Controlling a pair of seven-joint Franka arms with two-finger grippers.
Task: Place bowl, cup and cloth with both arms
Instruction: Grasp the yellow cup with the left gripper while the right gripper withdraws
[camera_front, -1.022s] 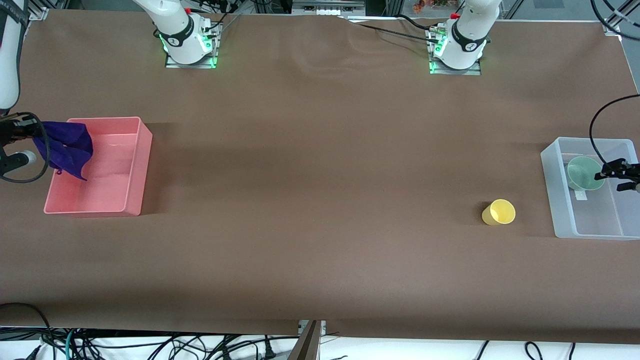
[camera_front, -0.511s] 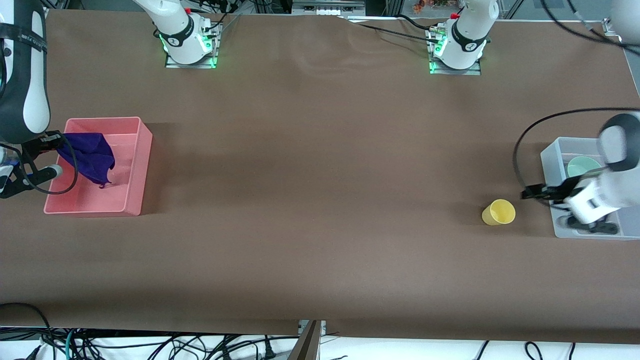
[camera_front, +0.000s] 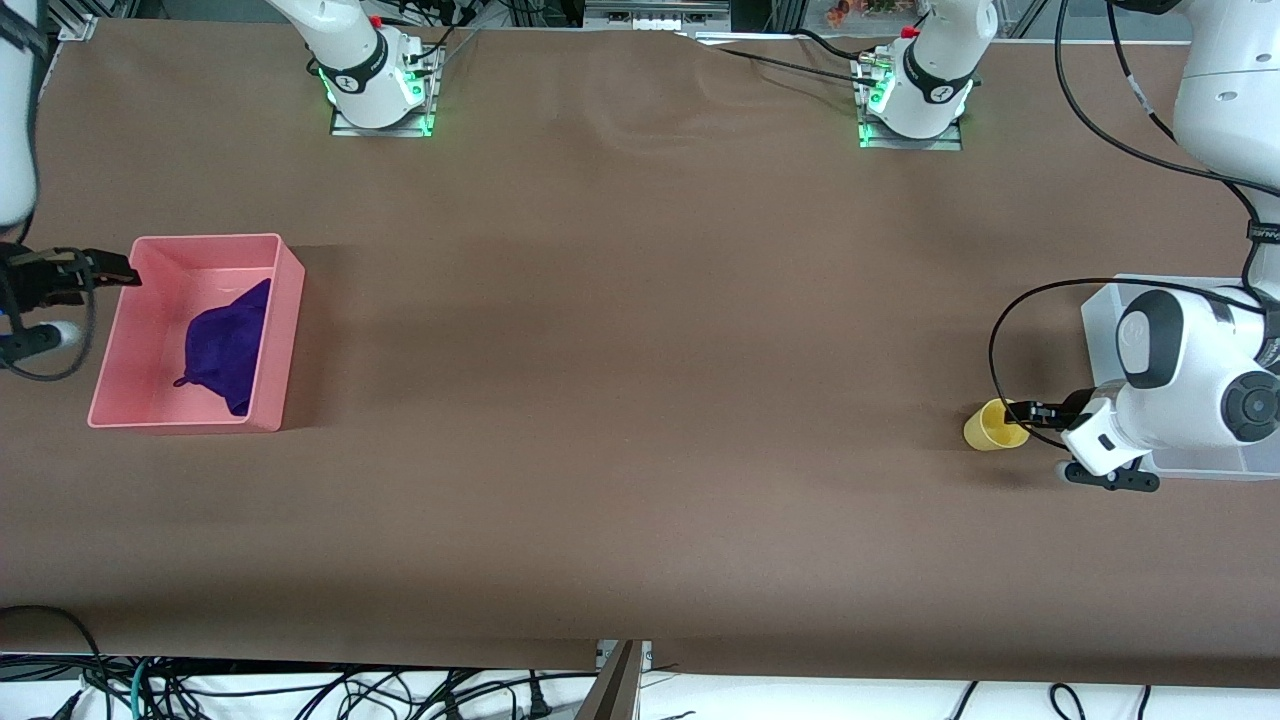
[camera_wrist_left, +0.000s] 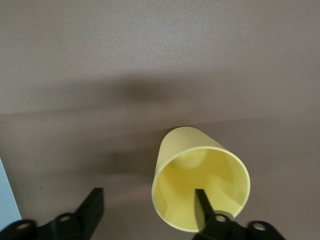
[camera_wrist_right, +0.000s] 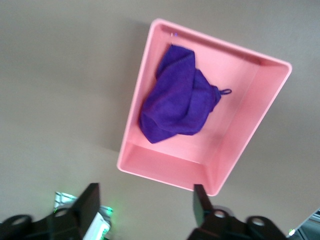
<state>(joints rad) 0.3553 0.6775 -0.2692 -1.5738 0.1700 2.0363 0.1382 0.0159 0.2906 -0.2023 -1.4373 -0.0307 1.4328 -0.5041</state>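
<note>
The purple cloth (camera_front: 222, 345) lies bunched in the pink bin (camera_front: 270, 250); the right wrist view shows it there too (camera_wrist_right: 177, 102). My right gripper (camera_front: 118, 272) is open and empty, in the air at the bin's outer end (camera_wrist_right: 145, 206). The yellow cup (camera_front: 988, 426) stands upright on the table beside the clear bin (camera_front: 1098, 312). My left gripper (camera_front: 1024, 411) is open at the cup's mouth (camera_wrist_left: 200, 175); one finger sits inside the rim and the other outside (camera_wrist_left: 147, 209). The bowl is hidden by the left arm.
The pink bin stands at the right arm's end of the table and the clear bin at the left arm's end. The left arm's wrist covers most of the clear bin. Brown table cover spans between them.
The right gripper let go of the cloth, which dropped into the pink bin, and drew back. The left gripper moved from over the clear bin to the yellow cup's mouth.
</note>
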